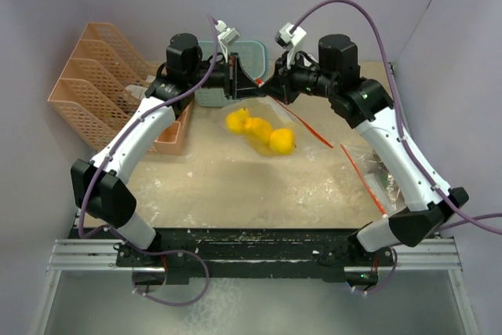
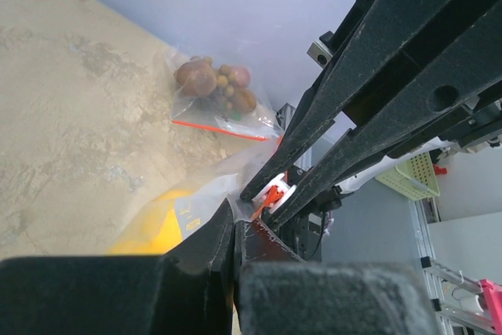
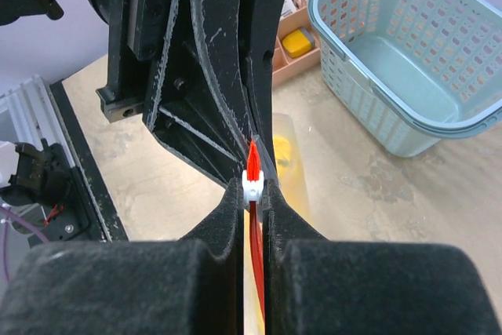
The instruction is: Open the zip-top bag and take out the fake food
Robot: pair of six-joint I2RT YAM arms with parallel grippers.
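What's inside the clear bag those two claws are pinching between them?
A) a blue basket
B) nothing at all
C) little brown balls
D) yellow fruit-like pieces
D: the top view shows yellow fake food inside the zip-top bag pinched by the left gripper and the right gripper. The brown cluster lies apart in a second bag.

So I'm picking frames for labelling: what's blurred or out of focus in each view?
Top view: the yellow food inside the bag is smeared, the rest sharp. Left wrist: the near left gripper is soft, the brown cluster fairly crisp. Right wrist: the near right gripper is fuzzy, the basket sharp.
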